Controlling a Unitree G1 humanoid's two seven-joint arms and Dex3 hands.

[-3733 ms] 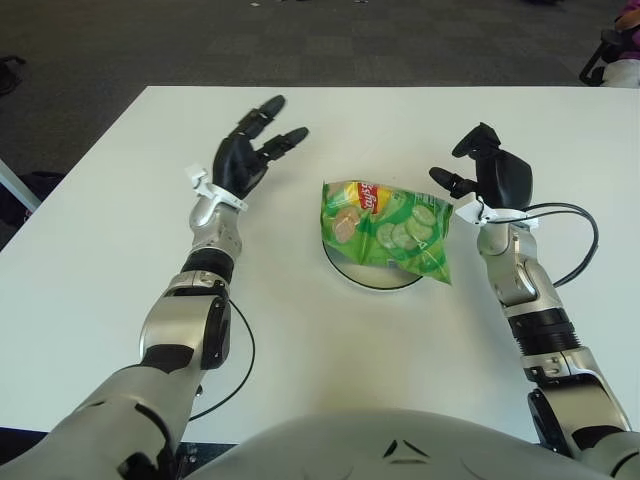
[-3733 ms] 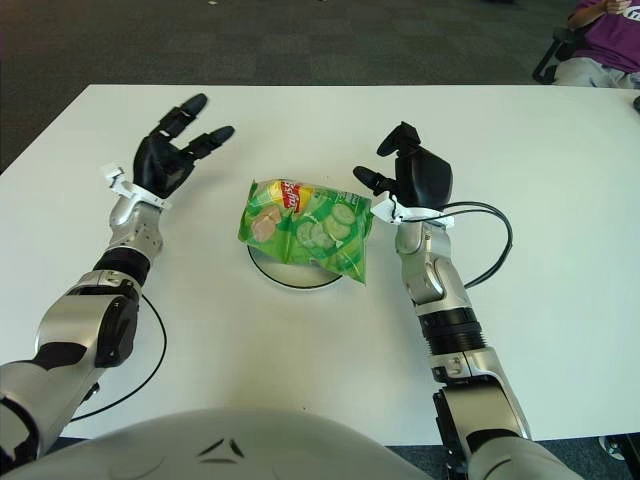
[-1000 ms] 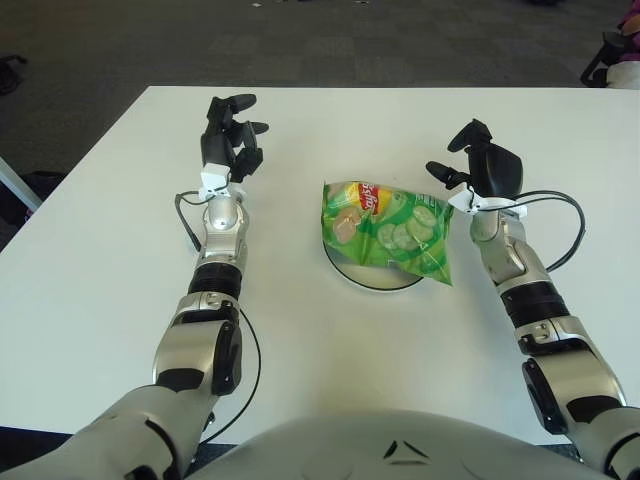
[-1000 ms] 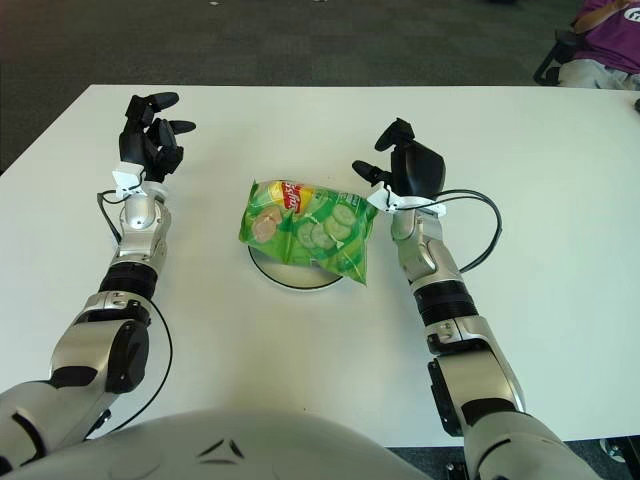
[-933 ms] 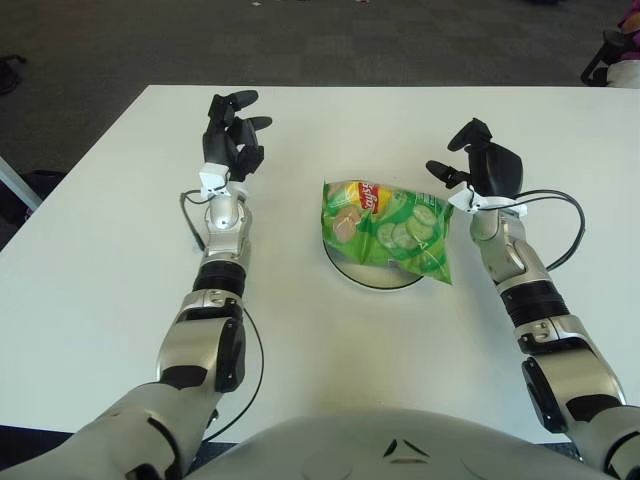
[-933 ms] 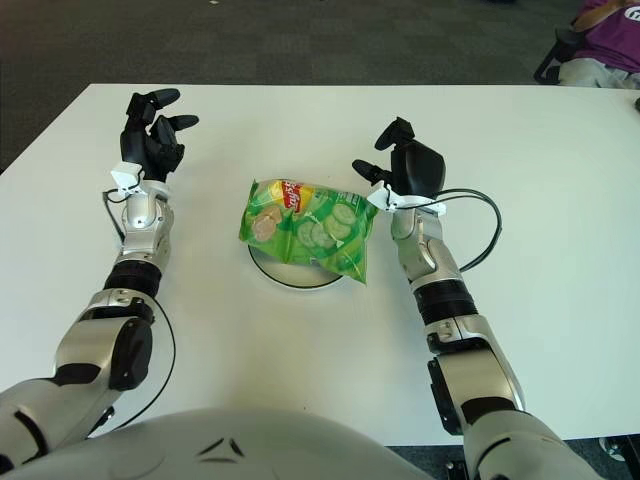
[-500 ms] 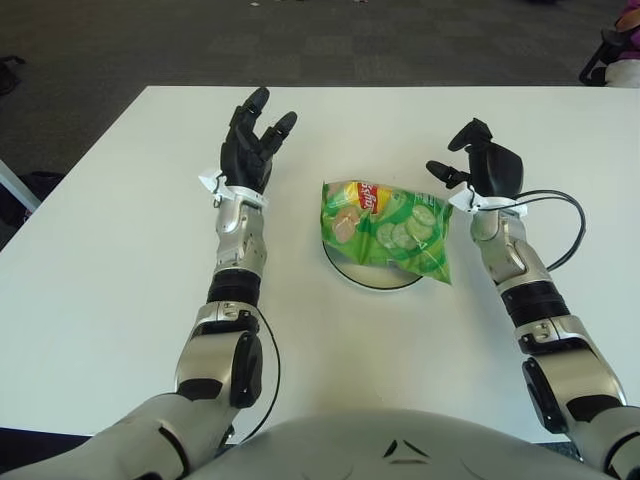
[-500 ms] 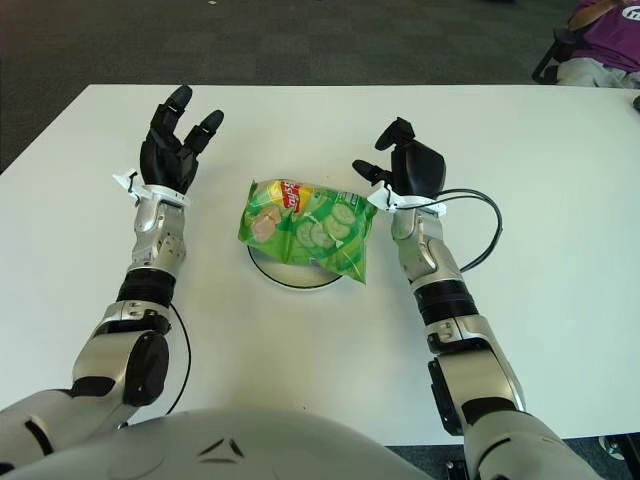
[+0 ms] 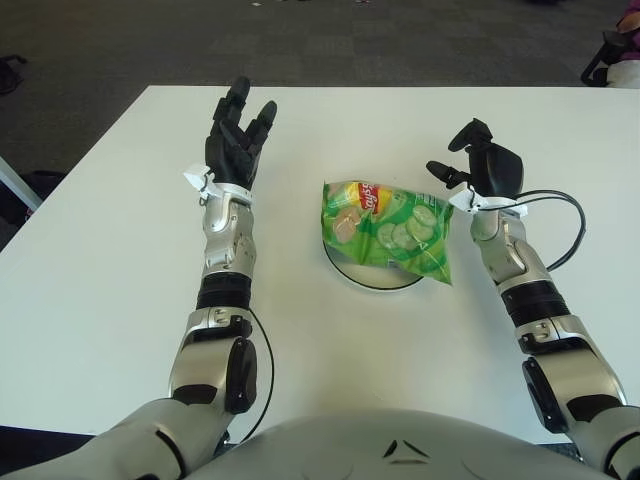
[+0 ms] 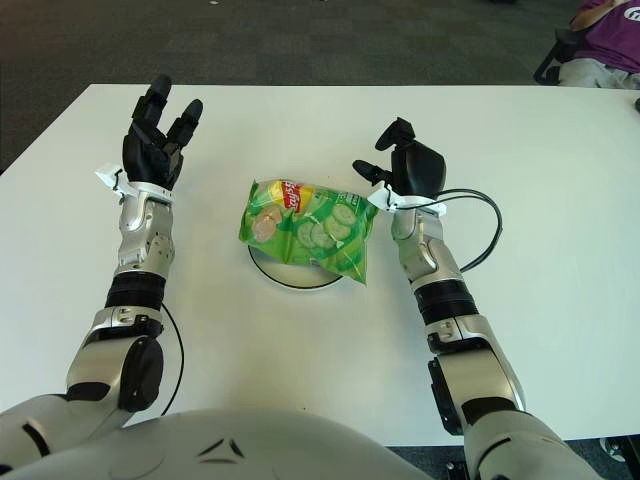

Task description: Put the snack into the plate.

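On the plate (image 9: 372,272) at mid-counter lies the snack (image 9: 388,227), so the job looks done. Left of the plate, the left hand (image 9: 232,147) has swung upright, fingers spread and empty. The right hand (image 9: 483,173), just right of the snack, stays loosely open.

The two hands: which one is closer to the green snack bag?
The right hand, whose fingers show just beside the upper right corner of the snack bag lying on the plate. The left hand is raised, fingers spread, well off to the bag's left.
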